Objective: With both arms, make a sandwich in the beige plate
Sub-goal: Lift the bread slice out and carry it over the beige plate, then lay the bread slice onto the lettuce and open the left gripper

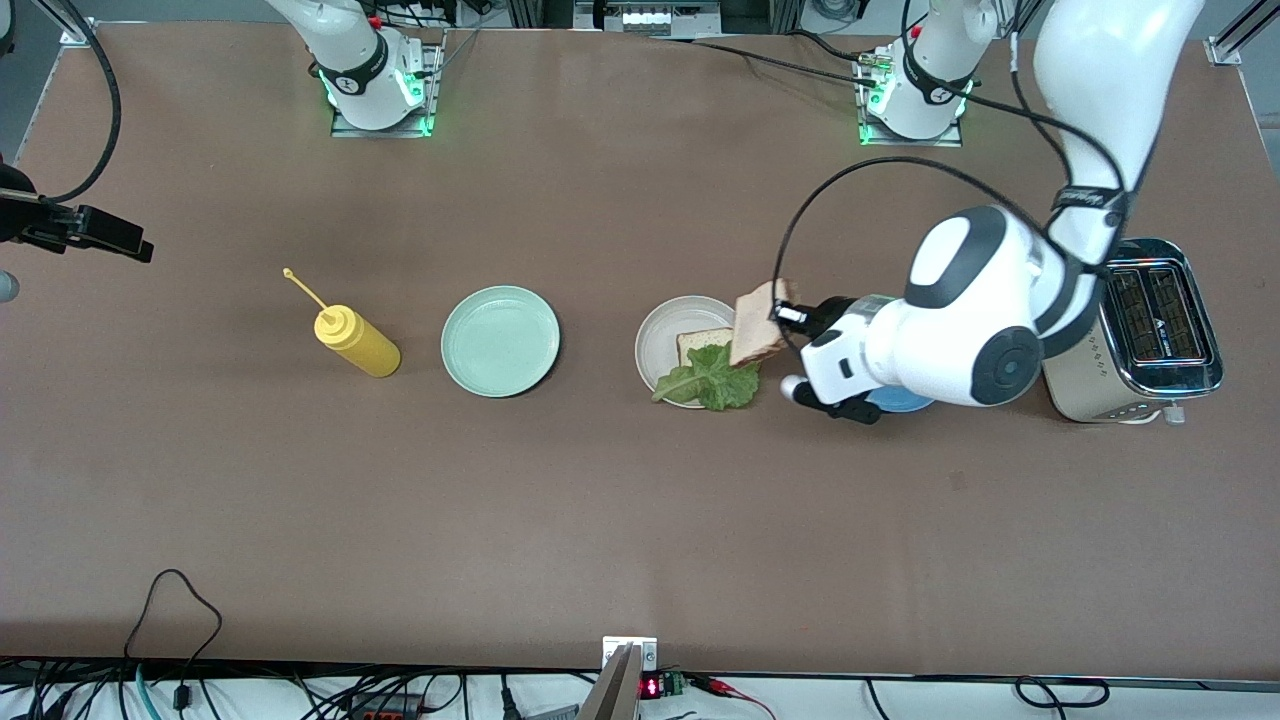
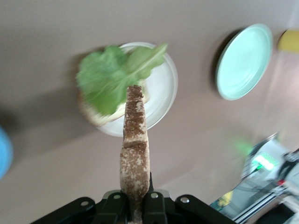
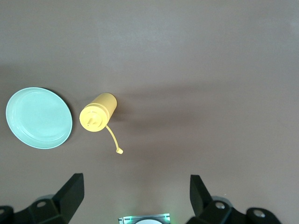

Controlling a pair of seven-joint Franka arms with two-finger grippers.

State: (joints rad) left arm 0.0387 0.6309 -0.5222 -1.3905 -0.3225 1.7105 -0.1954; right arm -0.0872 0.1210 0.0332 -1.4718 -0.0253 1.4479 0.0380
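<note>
Sandwich assembly is incomplete: one bread slice (image 1: 703,343) lies flat in the beige plate (image 1: 660,340), a lettuce leaf (image 1: 710,380) lies on that slice and overhangs the plate rim on the side nearer the front camera, and a second bread slice (image 1: 760,322) is held in the air.

Bench (image 1: 600,520): brown surface carrying all items.

Left arm (image 1: 1000,320): reaches from its base across the toaster end of the bench. Left claw (image 1: 790,315) is clenched on the second bread slice, gripping it by one edge. The slice stands on edge, tilted, over the rim of the beige plate on the side toward the left arm's end of the bench. In the left wrist view the slice (image 2: 134,140) appears edge-on, crust upward, with plate and lettuce below it.

Toaster (image 1: 1140,330): silver, two slots, at the left arm's end of the bench.

Mint-green plate (image 1: 500,340): beside the beige plate, toward the right arm's end.

Blue plate (image 1: 900,402): mostly hidden under the left arm.

Yellow squeeze bottle (image 1: 357,342): beside the mint-green plate, cap open.

Right claw (image 3: 135,196): released, jaws wide apart, waiting high over the bench above the bottle area.
</note>
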